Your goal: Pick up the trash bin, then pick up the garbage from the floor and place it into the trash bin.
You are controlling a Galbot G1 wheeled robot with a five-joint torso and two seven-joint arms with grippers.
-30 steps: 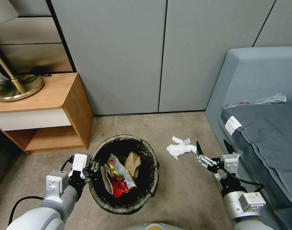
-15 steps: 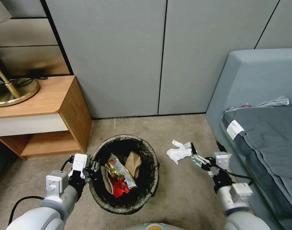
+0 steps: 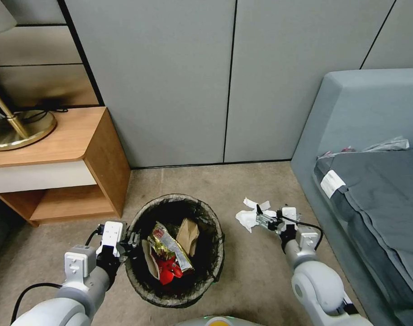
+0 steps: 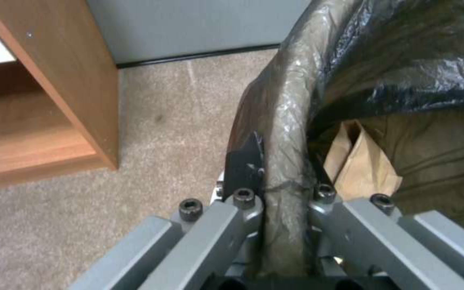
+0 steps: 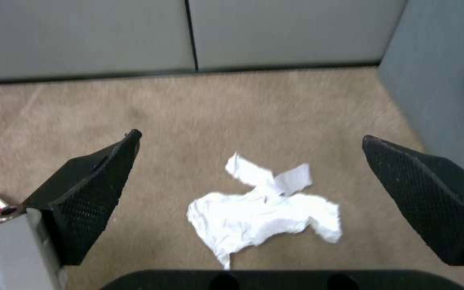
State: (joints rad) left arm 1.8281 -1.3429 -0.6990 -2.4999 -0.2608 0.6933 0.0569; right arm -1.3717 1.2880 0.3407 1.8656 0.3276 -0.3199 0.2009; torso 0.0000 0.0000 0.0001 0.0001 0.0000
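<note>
1. Trash bin [image 3: 213, 262]: round, tapered, lined with a dark, glossy, wrinkled plastic bag folded thickly over the rim. It sits over the beige short-pile carpet [image 3: 256, 280] in front of the robot, beside a wooden nightstand [image 3: 57, 149].
2. Left gripper [image 3: 131, 240]: positioned at the bin's left rim. In the left wrist view its grey metal fingers [image 4: 243, 177] are clamped on the bag-covered rim [image 4: 288, 133], one finger outside the bin wall, the other inside.
3. Bin contents: a brown paper bag [image 3: 187, 233] with creased flat sides, a shiny gold snack wrapper [image 3: 168, 242], and a crumpled red item [image 3: 168, 267] lie inside on the black liner.
4. Tissue [image 3: 249, 216]: white, crumpled, irregular in outline with two torn strips at the far end. It lies flat on the carpet to the right of the bin, between the bin and a grey upholstered sofa [image 3: 351, 113].
5. Right gripper [image 3: 259, 217]: lowered directly over the tissue. In the right wrist view its two black, mesh-textured, wedge-shaped fingers [image 5: 90, 189] stand wide apart, one on each side of the tissue [image 5: 259, 213], neither touching it.
6. Wall: smooth grey panels [image 3: 170, 81] with dark vertical seams stand behind the carpet.
</note>
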